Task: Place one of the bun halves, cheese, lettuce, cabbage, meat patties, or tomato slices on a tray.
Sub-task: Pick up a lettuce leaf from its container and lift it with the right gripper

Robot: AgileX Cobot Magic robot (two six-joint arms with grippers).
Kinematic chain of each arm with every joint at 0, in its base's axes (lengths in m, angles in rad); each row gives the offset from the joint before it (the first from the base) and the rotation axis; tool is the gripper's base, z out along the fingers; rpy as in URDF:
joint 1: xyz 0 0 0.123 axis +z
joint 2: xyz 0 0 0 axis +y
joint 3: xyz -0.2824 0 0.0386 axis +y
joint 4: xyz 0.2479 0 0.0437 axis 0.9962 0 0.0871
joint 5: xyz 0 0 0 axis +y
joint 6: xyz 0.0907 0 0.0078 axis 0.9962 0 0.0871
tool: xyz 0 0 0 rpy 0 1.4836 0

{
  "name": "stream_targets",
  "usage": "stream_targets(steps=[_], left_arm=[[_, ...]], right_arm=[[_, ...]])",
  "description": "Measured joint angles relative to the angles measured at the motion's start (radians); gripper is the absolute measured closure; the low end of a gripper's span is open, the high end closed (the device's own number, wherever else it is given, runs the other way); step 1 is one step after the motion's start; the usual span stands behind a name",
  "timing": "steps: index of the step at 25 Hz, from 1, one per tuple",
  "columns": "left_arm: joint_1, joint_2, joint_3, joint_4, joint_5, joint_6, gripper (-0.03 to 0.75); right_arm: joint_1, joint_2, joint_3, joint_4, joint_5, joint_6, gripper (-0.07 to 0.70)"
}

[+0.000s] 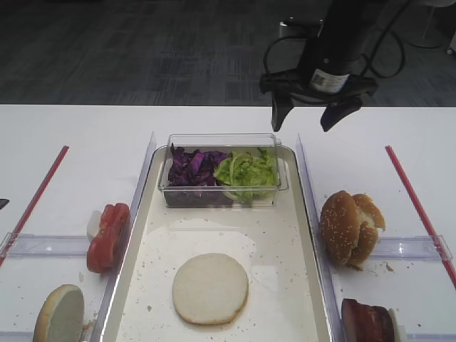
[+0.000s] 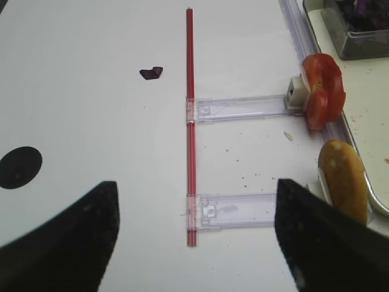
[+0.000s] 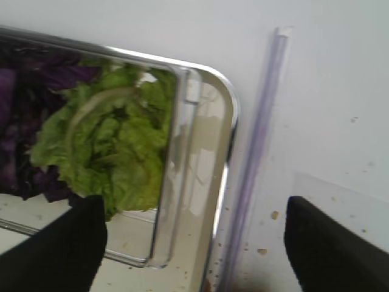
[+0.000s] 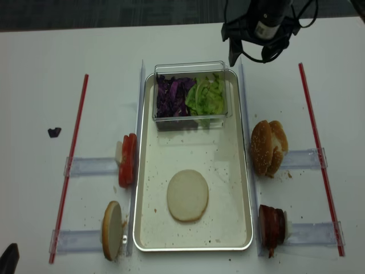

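Observation:
A metal tray (image 1: 279, 242) (image 4: 223, 165) holds one pale bun half (image 1: 210, 288) (image 4: 187, 194), cut side up. At the tray's far end stands a clear box (image 1: 283, 178) with purple cabbage (image 1: 194, 167) (image 3: 18, 91) and lettuce (image 1: 247, 171) (image 3: 109, 146). My right gripper (image 1: 306, 114) (image 4: 251, 55) (image 3: 194, 243) hangs open and empty above the tray's far right corner, beside the lettuce. Tomato slices (image 1: 108, 235) (image 2: 322, 91) and a bun half (image 1: 59, 313) (image 2: 343, 179) stand left of the tray. My left gripper (image 2: 194, 231) is open over bare table, left of them.
More bun halves (image 1: 349, 226) and meat patties (image 1: 367, 320) stand in clear racks right of the tray. Red strips (image 1: 417, 203) (image 2: 192, 121) mark both sides. Clear dividers (image 3: 261, 140) flank the tray. A cabbage scrap (image 2: 151, 73) lies on the far left.

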State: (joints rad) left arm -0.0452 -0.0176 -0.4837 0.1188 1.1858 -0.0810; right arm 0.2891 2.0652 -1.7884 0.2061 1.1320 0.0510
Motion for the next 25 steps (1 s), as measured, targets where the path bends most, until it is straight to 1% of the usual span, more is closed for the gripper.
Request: stream_targets(steps=[6,9,15,19,21,25], left_arm=[[0.000,0.000,0.000,0.000,0.000,0.000,0.224],[0.000,0.000,0.000,0.000,0.000,0.000,0.224],[0.000,0.000,0.000,0.000,0.000,0.000,0.224],[0.000,0.000,0.000,0.000,0.000,0.000,0.224],[0.000,0.000,0.000,0.000,0.000,0.000,0.224],[0.000,0.000,0.000,0.000,0.000,0.000,0.224]], right_arm=[[0.092,0.000,0.000,0.015,-0.046,0.024,0.017],[0.121,0.015,-0.002,0.033,-0.053,0.031,0.017],[0.156,0.064,-0.002,0.080,-0.059,0.034,0.017],[0.164,0.085,-0.002,0.104,-0.082,0.038,0.017],[0.164,0.091,-0.002,0.107,-0.095,0.038,0.034],[0.164,0.106,-0.002,0.107,-0.122,0.026,0.100]])
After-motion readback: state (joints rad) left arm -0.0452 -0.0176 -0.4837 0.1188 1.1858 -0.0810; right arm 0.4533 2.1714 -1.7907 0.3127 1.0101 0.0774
